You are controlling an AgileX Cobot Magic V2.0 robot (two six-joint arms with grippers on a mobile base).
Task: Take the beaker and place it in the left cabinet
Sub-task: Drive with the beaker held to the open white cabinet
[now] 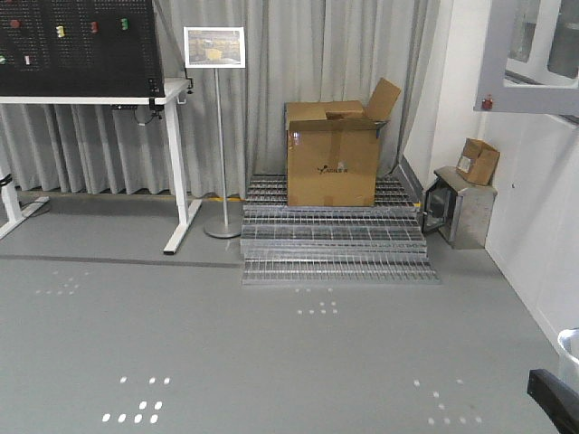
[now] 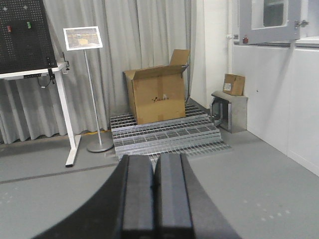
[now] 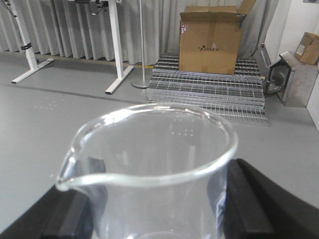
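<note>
Nearest in the right wrist view is the beaker (image 3: 154,174), filling the lower frame: clear glass, empty, upright, with its pour spout turned to the left of that view. The right gripper (image 3: 159,206) is clamped on it, one black finger (image 3: 249,204) against the wall on each side, below the rim. So the beaker is off any surface and carried in the right arm, low at the right edge of the front view. The left gripper (image 2: 154,199) has its two fingers pressed flat together with nothing between them.

I judge the beaker light and rigid, but smooth enough to slip and quick to crack. The hold belongs on the straight wall under the flared lip and away from the spout, with only modest squeeze. It should be set down level and gently on a shelf.

Beyond lies bare grey floor (image 1: 271,344), then a stack of metal grating (image 1: 335,240) with an open cardboard box (image 1: 333,158) on top. Beside it are a sign stand (image 1: 217,136) and a white-legged desk (image 1: 176,172) under a black pegboard (image 1: 77,45). Grey curtains (image 1: 289,81) hang behind. To the right a small metal box (image 1: 461,208) sits by the white wall. I cannot pick out the left cabinet for certain in any view
</note>
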